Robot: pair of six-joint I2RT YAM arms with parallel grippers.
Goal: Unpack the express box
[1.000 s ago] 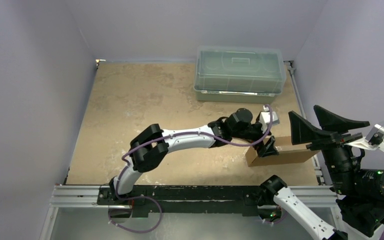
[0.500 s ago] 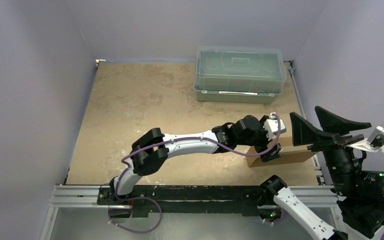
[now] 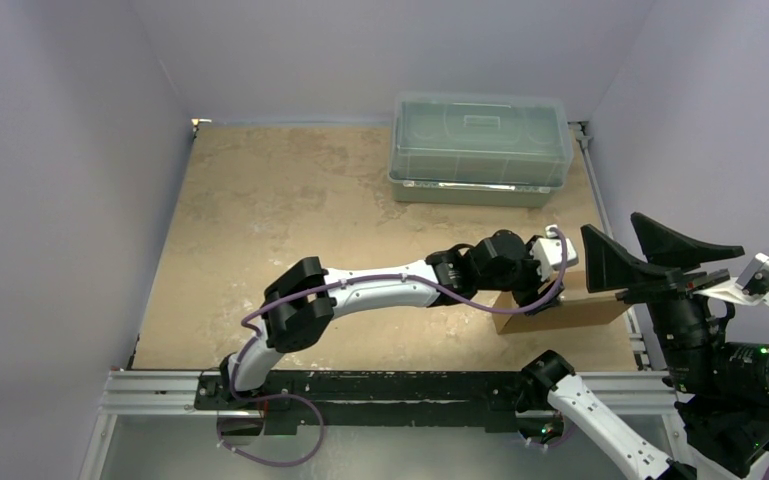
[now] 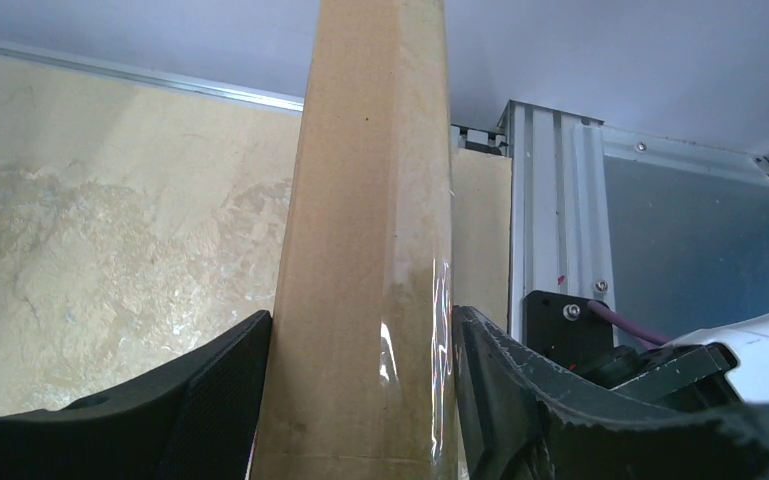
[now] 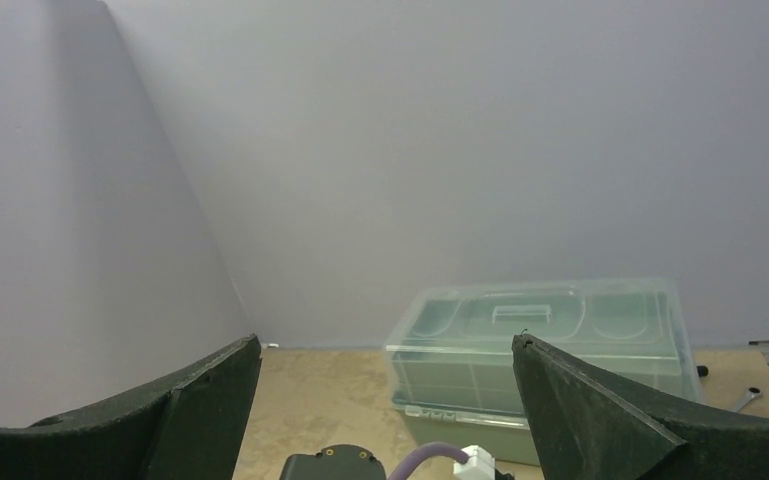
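My left hand (image 3: 532,293) is clamped on the box (image 3: 582,311). In the wrist view my fingers (image 4: 215,395) sit against both broad faces, with the narrow side of the box (image 4: 370,240) running up the middle of the frame. My right hand (image 5: 385,345) is spread wide in the air, grasping nothing.

The box is on the counter (image 3: 290,210) at the lower right of the top view, near the front rail and well apart from the bin (image 3: 480,140) at the upper middle.

I judge the box to be light, being plain brown cardboard. It should be stiff along its edges and corners but likely to give in the middle of a face, so a hard squeeze could dent it. The bare board looks matt and should grip well. A strip of clear tape (image 4: 440,340) shines along one edge by my right-hand finger and will be slicker. Pinching across the thin width near the end, as I do now, seems the sound place to hold. I would stay off the tape and close to a corner, where the walls stiffen it.

I can read no brand or writing. Faint reddish marks beside the tape are too small to make out, and no label shows.
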